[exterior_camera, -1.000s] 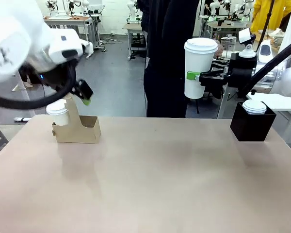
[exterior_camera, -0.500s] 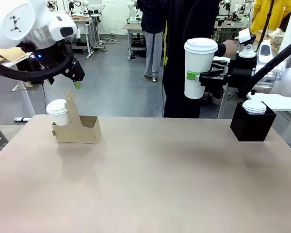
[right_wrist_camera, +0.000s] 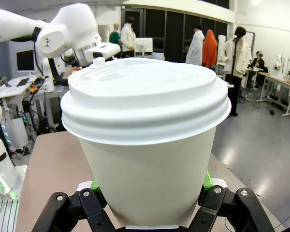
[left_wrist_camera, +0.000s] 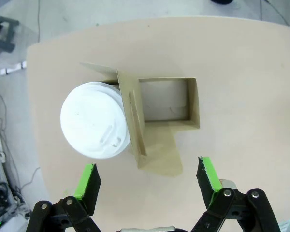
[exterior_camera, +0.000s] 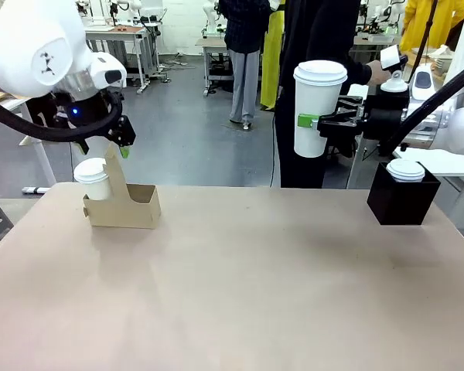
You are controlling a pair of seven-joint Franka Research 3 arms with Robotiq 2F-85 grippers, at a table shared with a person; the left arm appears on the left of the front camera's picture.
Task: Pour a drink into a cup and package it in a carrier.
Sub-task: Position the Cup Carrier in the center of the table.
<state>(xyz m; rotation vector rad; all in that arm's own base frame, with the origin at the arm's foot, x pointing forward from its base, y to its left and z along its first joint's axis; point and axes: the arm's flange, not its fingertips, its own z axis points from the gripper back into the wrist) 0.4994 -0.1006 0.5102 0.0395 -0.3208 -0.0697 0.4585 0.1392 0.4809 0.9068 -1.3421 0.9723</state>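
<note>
Cup (exterior_camera: 319,93) is tall, plain white, lidded, upright in right gripper (exterior_camera: 319,121).

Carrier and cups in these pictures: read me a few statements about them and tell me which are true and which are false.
1. The right end effector holds a lidded white cup upright in the air. True.
2. The left end effector is shut on the handle of the carrier. False: it is open above the carrier, gripping nothing.
3. Both carrier slots are filled. False: one holds a second lidded cup; the other is empty.
4. A white lid shows at the top of the black box. True.
</note>
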